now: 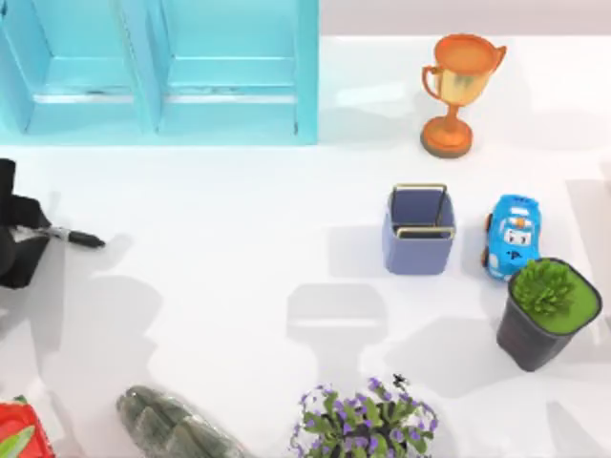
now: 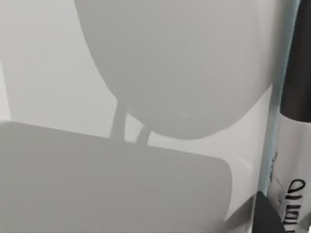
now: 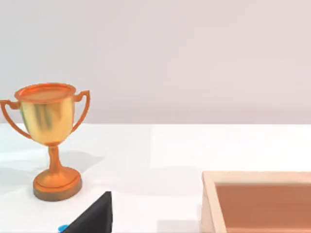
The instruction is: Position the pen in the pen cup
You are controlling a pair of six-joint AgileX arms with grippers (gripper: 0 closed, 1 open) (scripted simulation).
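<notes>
Left hand (image 1: 48, 232) at counter's (image 1: 239, 239) far-left edge, closed on pen (image 1: 81, 238), pen tip jutting rightward, pen cup (image 1: 419, 232) well apart to the right, beside toy car (image 1: 513, 236).

Left gripper (image 1: 59, 232) holds the pen (image 1: 84, 239) — pen cup (image 1: 419, 232) well apart.

Bright, even light; soft grey shadows

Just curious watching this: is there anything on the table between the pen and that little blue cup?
Nothing visible. The pen sits in the left gripper at the table's left edge, and bare white table runs from there to the pen cup.
</notes>
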